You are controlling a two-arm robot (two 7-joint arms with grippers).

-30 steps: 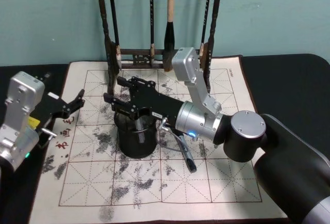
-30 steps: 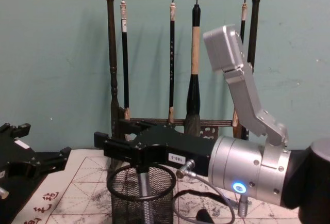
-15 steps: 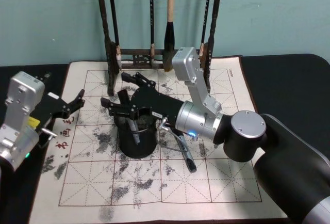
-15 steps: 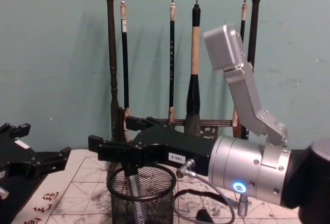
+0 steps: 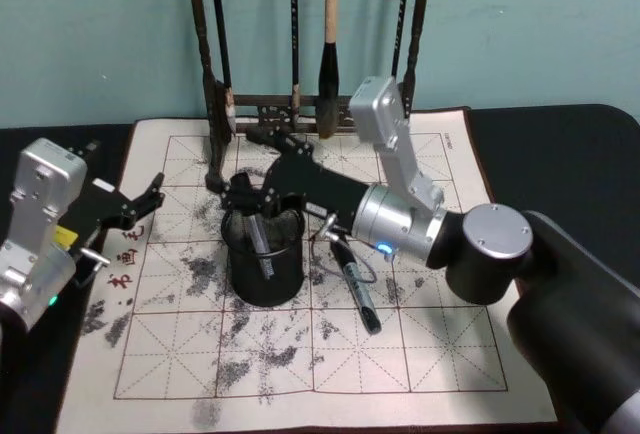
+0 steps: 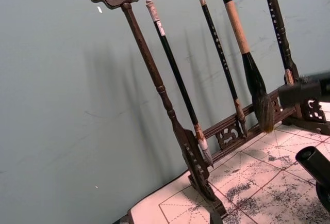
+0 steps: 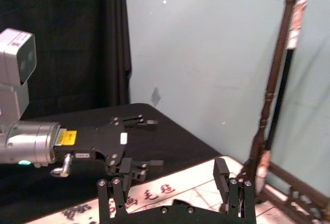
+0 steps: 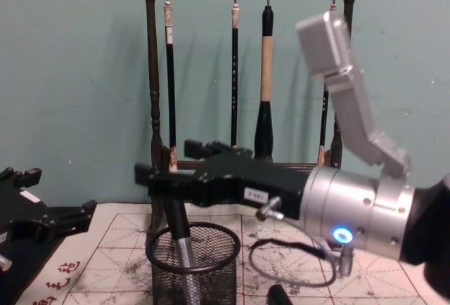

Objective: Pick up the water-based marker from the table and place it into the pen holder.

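Right claw [image 5: 243, 171], now spread wide, lifts off the pen holder [image 5: 266, 276]. The water-based marker [image 5: 258, 246] leans inside, so placement looks done. Left claw [image 5: 148, 200] waits, spread, at left.

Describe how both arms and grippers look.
The right arm: dark shell, silver wrist, blue light, silver camera bracket, looped grey cable; black right gripper with white label. The left arm: silver wrist, yellow sticker, green light, black left gripper.
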